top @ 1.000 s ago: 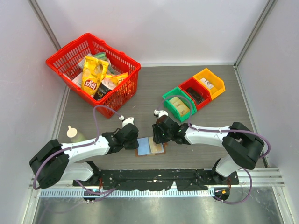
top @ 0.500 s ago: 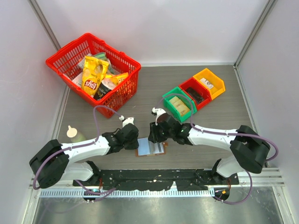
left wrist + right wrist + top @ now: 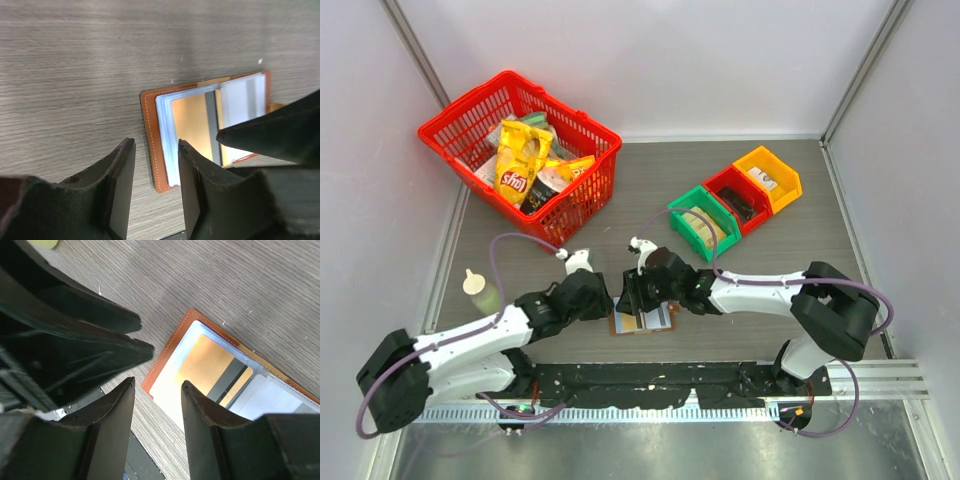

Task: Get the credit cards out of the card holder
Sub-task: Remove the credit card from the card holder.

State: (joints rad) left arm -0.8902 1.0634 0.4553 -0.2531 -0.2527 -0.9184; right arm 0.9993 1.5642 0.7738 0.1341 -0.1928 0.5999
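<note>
The card holder (image 3: 657, 320) lies open on the table, brown leather with pale blue-grey sleeves. A tan credit card (image 3: 192, 120) with a dark stripe sits in its sleeve and also shows in the right wrist view (image 3: 210, 365). My left gripper (image 3: 608, 304) is open at the holder's left edge, and in the left wrist view (image 3: 154, 167) the holder's (image 3: 152, 130) near corner lies between the fingers. My right gripper (image 3: 632, 300) is open just above the holder's (image 3: 172, 347) left end, in the right wrist view (image 3: 156, 405). Both are empty and close together.
A red basket (image 3: 470, 115) with yellow snack bags stands at the back left. Green (image 3: 682, 205), red (image 3: 720, 178) and orange (image 3: 760, 155) bins stand at the right. A small bottle (image 3: 480, 290) stands by the left wall. A black mat (image 3: 650, 380) lines the near edge.
My right gripper has moved left across the card holder to its left end. My left arm has swung back a little; its gripper stays by the holder's left edge.
</note>
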